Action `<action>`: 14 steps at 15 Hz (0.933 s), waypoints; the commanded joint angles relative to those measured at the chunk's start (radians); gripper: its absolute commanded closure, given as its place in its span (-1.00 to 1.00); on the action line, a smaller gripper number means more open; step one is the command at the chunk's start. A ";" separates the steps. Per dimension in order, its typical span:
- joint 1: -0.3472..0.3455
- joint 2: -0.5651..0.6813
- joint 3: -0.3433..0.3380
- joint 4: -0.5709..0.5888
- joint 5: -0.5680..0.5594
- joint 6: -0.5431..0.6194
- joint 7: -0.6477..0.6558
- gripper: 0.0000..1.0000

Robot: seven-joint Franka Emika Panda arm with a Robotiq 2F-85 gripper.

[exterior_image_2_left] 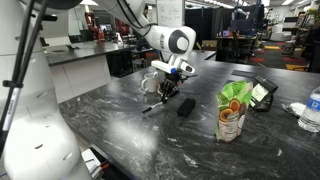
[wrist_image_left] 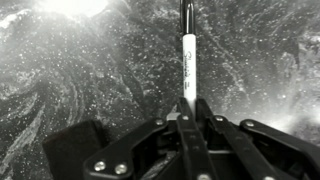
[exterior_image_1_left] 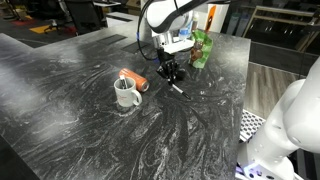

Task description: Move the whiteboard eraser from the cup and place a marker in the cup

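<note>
My gripper [wrist_image_left: 188, 112] is shut on one end of a white-barrelled marker [wrist_image_left: 187, 55], which reaches away from the jaws low over the dark marbled table. In both exterior views the gripper [exterior_image_1_left: 172, 74] [exterior_image_2_left: 167, 90] points down at the tabletop, and the marker [exterior_image_2_left: 152, 106] sticks out beside it. The whiteboard eraser [exterior_image_2_left: 186, 106], a small black block, lies on the table right next to the gripper, outside the cup. The cup [exterior_image_1_left: 125, 93], a white mug with a handle, stands a short way off; I can see a pen-like item inside it.
An orange-red oblong object [exterior_image_1_left: 136, 80] lies just behind the mug. A green snack bag [exterior_image_2_left: 233, 110] stands on the table, with a black item [exterior_image_2_left: 262, 92] and a water bottle [exterior_image_2_left: 312, 110] beyond it. A white robot body [exterior_image_1_left: 290, 125] is at the table edge.
</note>
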State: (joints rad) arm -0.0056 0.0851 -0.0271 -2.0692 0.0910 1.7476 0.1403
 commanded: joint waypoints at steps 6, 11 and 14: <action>0.067 -0.200 0.078 -0.044 -0.046 0.140 0.135 0.95; 0.086 -0.242 0.117 -0.020 -0.057 0.209 0.145 0.95; 0.095 -0.247 0.136 0.000 -0.052 0.232 0.144 0.95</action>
State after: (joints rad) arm 0.0859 -0.1532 0.0909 -2.0732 0.0458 1.9407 0.2740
